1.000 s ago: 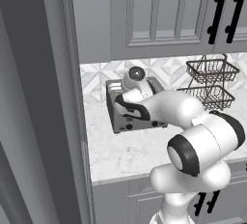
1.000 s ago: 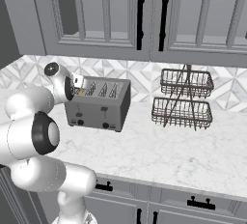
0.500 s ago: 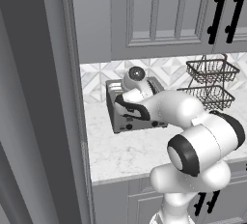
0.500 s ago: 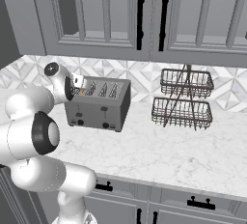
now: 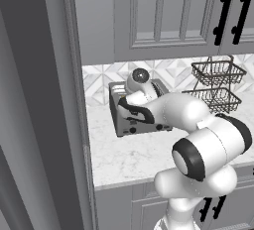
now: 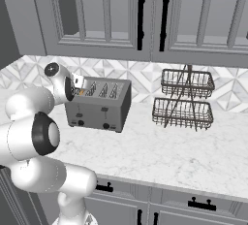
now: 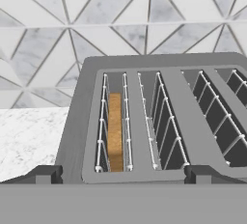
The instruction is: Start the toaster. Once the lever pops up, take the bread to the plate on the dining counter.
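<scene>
Toaster [image 6: 99,105] on white marble counter [image 6: 160,153] under grey cabinets [image 6: 145,15]

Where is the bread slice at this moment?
The bread stands on edge in the leftmost slot of the toaster in the hand view, directly ahead of the open gripper; the other slots look empty.

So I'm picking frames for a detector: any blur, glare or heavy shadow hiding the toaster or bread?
Hand view: sharp, evenly lit, bread plain in the toaster's left slot. Left base view: no blur, the arm covers much of the toaster. Right base view: crisp, soft shadow beside the toaster, no glare.
</scene>
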Robot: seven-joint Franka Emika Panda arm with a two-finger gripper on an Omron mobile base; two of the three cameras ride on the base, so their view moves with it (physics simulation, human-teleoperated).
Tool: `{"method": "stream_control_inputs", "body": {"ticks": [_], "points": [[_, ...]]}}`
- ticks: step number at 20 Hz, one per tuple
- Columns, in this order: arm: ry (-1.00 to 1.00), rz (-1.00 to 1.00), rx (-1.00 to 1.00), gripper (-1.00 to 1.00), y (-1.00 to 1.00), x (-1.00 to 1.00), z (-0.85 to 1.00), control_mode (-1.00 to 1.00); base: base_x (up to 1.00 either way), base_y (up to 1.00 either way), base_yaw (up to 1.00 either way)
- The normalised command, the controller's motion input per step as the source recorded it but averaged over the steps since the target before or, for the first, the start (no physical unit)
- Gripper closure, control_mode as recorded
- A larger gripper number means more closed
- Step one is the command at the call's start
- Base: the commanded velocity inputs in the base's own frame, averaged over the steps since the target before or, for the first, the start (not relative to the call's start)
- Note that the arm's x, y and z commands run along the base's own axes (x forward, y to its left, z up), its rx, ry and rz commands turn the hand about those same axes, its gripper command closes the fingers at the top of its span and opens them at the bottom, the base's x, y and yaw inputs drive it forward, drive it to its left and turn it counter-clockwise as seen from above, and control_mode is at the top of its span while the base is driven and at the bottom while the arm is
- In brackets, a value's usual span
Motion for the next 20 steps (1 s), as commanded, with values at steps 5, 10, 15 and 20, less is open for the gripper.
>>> {"method": "stream_control_inputs", "body": {"ticks": [5, 10, 15, 20], "points": [[0.0, 0.0, 0.0, -1.0, 0.0, 0.0, 0.0, -1.0, 0.0, 0.0, 0.0], [0.0, 0.0, 0.0, -1.0, 0.0, 0.0, 0.0, -1.0, 0.0, 0.0, 0.0], [0.0, 0.0, 0.0, -1.0, 0.0, 0.0, 0.0, -1.0, 0.0, 0.0, 0.0], [0.0, 0.0, 0.0, -1.0, 0.0, 0.0, 0.0, -1.0, 0.0, 0.0, 0.0]]}}
